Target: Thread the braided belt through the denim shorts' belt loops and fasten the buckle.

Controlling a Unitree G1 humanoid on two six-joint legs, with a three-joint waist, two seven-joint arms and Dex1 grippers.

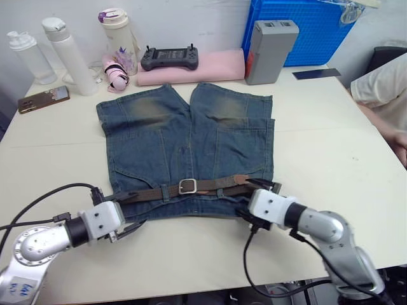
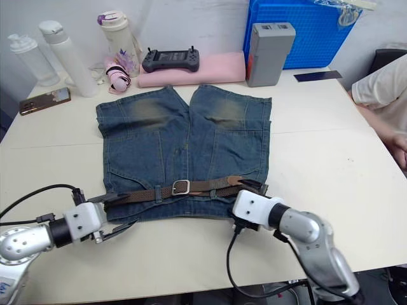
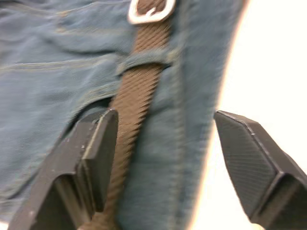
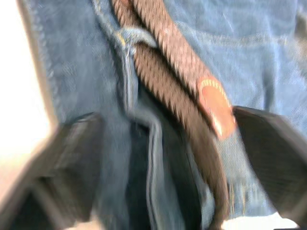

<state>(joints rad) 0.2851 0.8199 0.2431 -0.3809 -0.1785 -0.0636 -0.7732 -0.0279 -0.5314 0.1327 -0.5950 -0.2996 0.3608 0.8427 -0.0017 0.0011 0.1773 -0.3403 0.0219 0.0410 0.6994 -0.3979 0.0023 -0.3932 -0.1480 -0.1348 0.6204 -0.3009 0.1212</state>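
Left end effector [image 1: 126,215]: lower left of the frame, fingers spread wide, straddling the waistband end and the belt; grasping nothing.
Right end effector [image 1: 261,192]: lower centre-right, fingers apart around the other waistband end; not clamped on anything.
Braided belt [image 1: 159,192]: lies along the waistband, passing under belt loops [image 3: 144,58]; its tan tip [image 4: 216,105] rests on the denim by the right end effector.
Buckle [image 1: 187,186]: fastened, mid-waistband.
Denim shorts [image 1: 184,136]: flat on the bench [image 1: 318,133], centre of frame, legs toward the top.
Far edge: bottles [image 1: 67,54], controller [image 1: 169,58], blue crate [image 1: 305,25].
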